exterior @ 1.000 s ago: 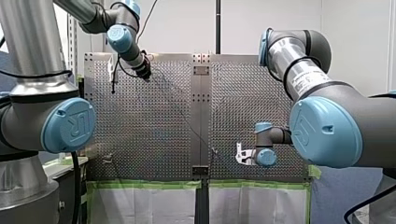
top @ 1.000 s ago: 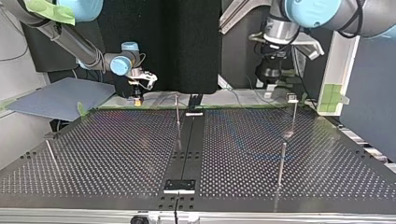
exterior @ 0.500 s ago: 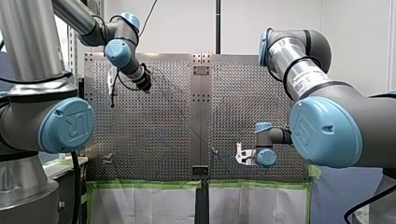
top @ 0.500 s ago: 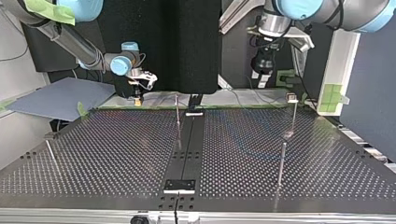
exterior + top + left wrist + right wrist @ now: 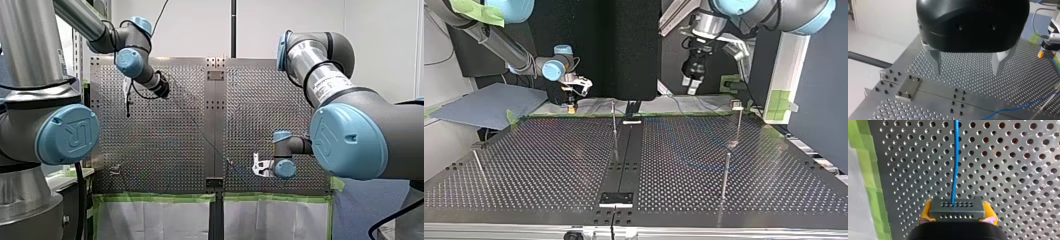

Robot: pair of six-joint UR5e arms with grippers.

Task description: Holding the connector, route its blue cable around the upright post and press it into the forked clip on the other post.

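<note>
My right gripper point(image 5: 957, 218) is shut on a grey connector point(image 5: 957, 207), held between its yellow pads point(image 5: 926, 213). The blue cable point(image 5: 955, 160) runs straight ahead from the connector over the perforated plate. In the top view this gripper point(image 5: 570, 104) hangs at the far left edge of the table. My left gripper point(image 5: 968, 71) is open and holds nothing, its metal fingers point(image 5: 936, 61) above the plate. The top view shows it point(image 5: 690, 84) raised at the far right. A thin upright post point(image 5: 614, 122) stands mid-table. Another post carries a blocky clip head point(image 5: 737, 105).
Nearer the top view's front stand a plain post point(image 5: 725, 175) at the right and a leaning one point(image 5: 478, 162) at the left. A dark centre strip with a bolted plate point(image 5: 616, 199) divides the table. Green tape point(image 5: 155, 197) lines the table edge.
My left arm has swung toward the middle of the table, its gripper drifting left and upward in the top view. My right gripper and the connector have stayed put.
</note>
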